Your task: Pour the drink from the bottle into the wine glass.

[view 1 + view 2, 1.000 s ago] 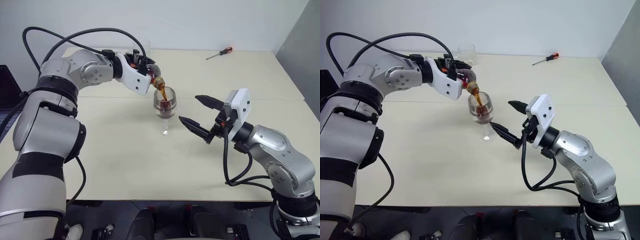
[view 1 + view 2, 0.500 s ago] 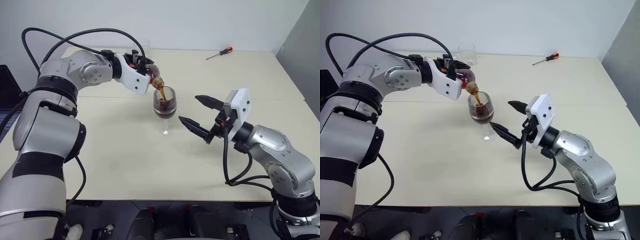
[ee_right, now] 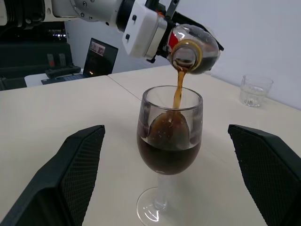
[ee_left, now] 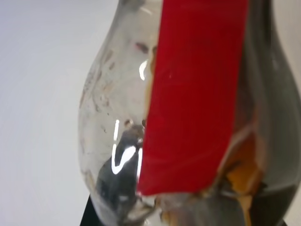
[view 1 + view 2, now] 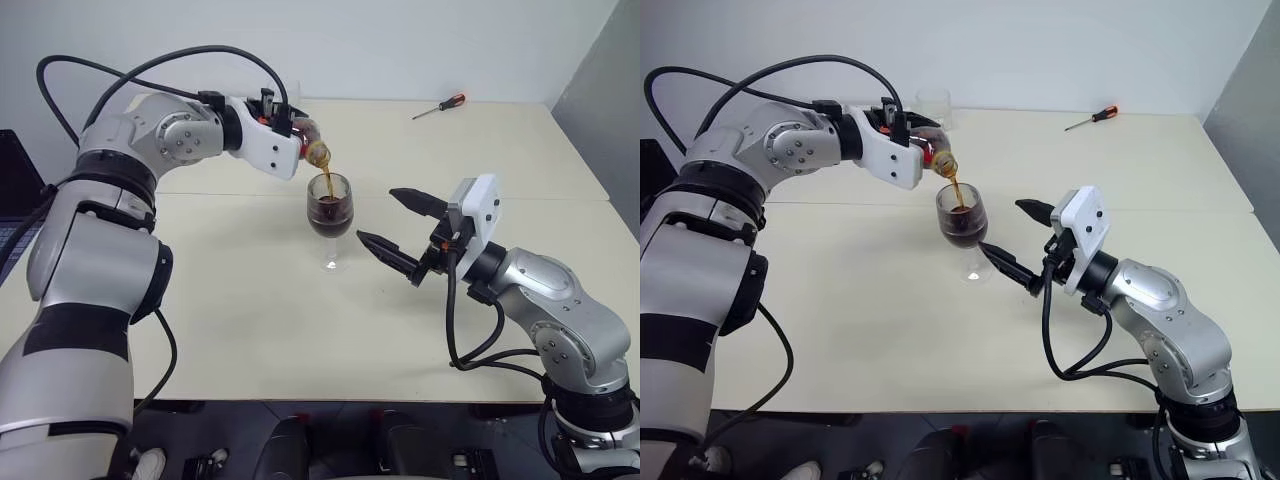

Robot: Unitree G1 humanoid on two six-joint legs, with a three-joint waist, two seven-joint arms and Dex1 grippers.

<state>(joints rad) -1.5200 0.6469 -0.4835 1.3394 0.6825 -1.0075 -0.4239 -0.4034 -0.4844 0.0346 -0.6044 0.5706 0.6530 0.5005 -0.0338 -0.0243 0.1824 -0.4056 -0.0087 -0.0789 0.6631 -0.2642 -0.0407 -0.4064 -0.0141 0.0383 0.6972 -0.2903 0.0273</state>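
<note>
Drink (image 3: 178,96) streams from tipped bottle (image 3: 193,48) into wine glass (image 5: 329,206), approx half full, standing mid cream table (image 5: 250,320). L gripper (image 5: 290,128) clamped on bottle above glass rim. R gripper (image 5: 398,229) spread wide, empty, just beside glass. Tumbler (image 5: 932,106) & screwdriver (image 5: 439,106) at far edge by white wall (image 5: 400,45).

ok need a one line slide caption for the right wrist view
Tilted bottle pours dark drink into the wine glass between open right gripper fingers.
</note>
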